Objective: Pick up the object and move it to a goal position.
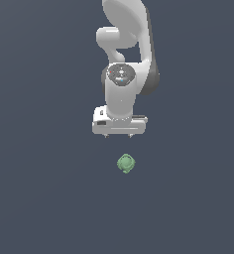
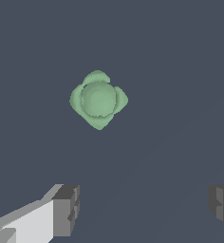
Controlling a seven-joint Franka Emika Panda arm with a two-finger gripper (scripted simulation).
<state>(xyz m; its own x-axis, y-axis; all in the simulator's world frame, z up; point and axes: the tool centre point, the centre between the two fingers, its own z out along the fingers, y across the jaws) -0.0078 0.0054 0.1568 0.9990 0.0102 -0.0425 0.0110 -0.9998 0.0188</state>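
The object (image 1: 126, 163) is a small pale green lump with a bumpy, petal-like outline, lying on the dark grey surface. In the exterior view it sits a little below the white gripper (image 1: 118, 135), slightly toward the exterior view's right. The wrist view shows the object (image 2: 98, 99) whole and apart from the gripper (image 2: 143, 209). Its two grey fingertips (image 2: 66, 209) stand wide apart with only bare surface between them, so the gripper is open and holds nothing.
The white arm (image 1: 124, 49) rises behind the gripper in the exterior view. A uniform dark grey surface (image 1: 39, 198) fills both views, with no other objects or edges showing.
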